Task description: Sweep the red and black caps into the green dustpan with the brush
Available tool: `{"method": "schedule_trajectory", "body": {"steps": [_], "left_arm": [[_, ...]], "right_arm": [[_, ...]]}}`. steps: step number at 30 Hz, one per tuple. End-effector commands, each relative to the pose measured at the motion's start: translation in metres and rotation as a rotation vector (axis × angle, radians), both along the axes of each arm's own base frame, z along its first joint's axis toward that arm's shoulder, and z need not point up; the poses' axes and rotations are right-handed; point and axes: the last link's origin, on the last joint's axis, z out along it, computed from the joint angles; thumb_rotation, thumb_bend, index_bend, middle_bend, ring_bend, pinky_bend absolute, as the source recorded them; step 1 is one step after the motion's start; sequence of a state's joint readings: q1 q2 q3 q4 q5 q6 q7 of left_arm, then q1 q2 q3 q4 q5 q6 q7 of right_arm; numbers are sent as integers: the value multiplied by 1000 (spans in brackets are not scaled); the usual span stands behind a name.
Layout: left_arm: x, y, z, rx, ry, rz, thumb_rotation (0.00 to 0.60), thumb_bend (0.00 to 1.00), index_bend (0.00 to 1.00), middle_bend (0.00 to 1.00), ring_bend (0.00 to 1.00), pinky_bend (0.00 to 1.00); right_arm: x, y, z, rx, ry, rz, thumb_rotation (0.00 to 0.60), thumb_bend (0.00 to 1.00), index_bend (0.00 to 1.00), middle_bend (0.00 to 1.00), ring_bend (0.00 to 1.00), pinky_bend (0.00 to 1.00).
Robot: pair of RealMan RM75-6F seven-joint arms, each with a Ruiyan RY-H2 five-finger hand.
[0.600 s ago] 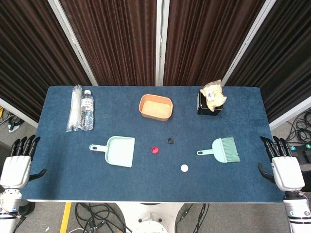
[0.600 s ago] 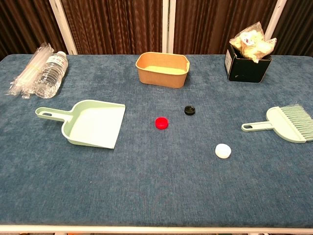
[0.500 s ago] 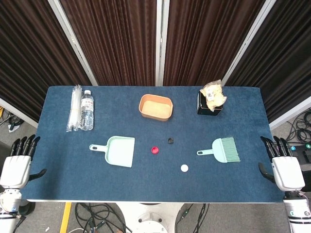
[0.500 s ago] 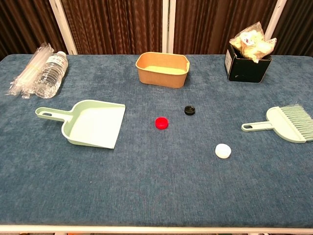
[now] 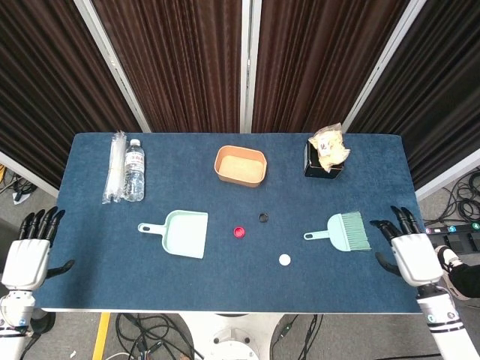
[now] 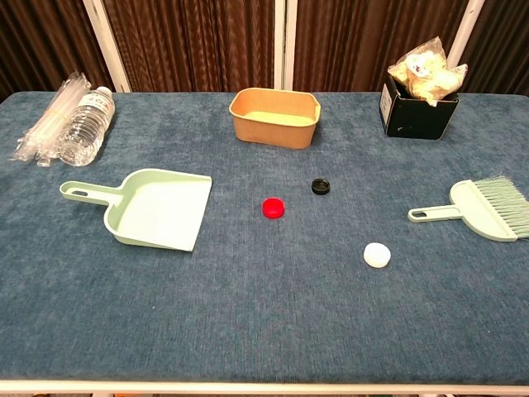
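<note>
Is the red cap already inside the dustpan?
No, the red cap lies on the bare blue cloth to the right of the green dustpan, apart from its open edge.

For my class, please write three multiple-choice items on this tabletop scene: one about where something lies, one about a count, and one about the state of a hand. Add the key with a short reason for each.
1. Where does the small red round cap lie?
A. Inside the tan box
B. On the blue cloth between the dustpan and the black cap
C. On the brush bristles

2. How many loose caps lie on the table?
A. Two
B. Three
C. Five

3. What is the robot's right hand doing?
A. Gripping the brush handle
B. Pressing on the white cap
C. Holding nothing, fingers apart, near the brush

Key:
1 B: the small red round cap sits on the cloth, right of the pale green plastic dustpan and left of the small black cap.
2 B: red, black and the white round cap.
3 C: the right hand is empty, beside the pale green hand brush.
</note>
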State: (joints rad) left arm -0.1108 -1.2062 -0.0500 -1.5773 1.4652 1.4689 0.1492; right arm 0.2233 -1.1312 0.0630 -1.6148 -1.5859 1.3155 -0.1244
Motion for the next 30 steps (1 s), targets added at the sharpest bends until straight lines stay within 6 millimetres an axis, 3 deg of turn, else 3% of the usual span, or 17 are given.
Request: {"method": "schedule_trajectory", "body": {"steps": [1,6,15,30], "left_arm": [[1,-1,2,5,1,-10,600,50,40,27,0,0],[-1,-6,4,7,-7,10,600,50,40,27,0,3],[-4,-8,1,-1,-17,25,600,49,40,27,0,4],[-8,0,-5,-19,-29,27,600,49,40,27,0,4]], "right_arm": [[16,-29,-27,117,90,55,600,189,294,328,32,23],[23,-56,-59,181,260,94,600,177,325,330,32,14],[24,-76,-109,216,427,121,600,153,386,348,37,3],[26,-89,-143,211,473,114,600,153,428,427,87,1]]}}
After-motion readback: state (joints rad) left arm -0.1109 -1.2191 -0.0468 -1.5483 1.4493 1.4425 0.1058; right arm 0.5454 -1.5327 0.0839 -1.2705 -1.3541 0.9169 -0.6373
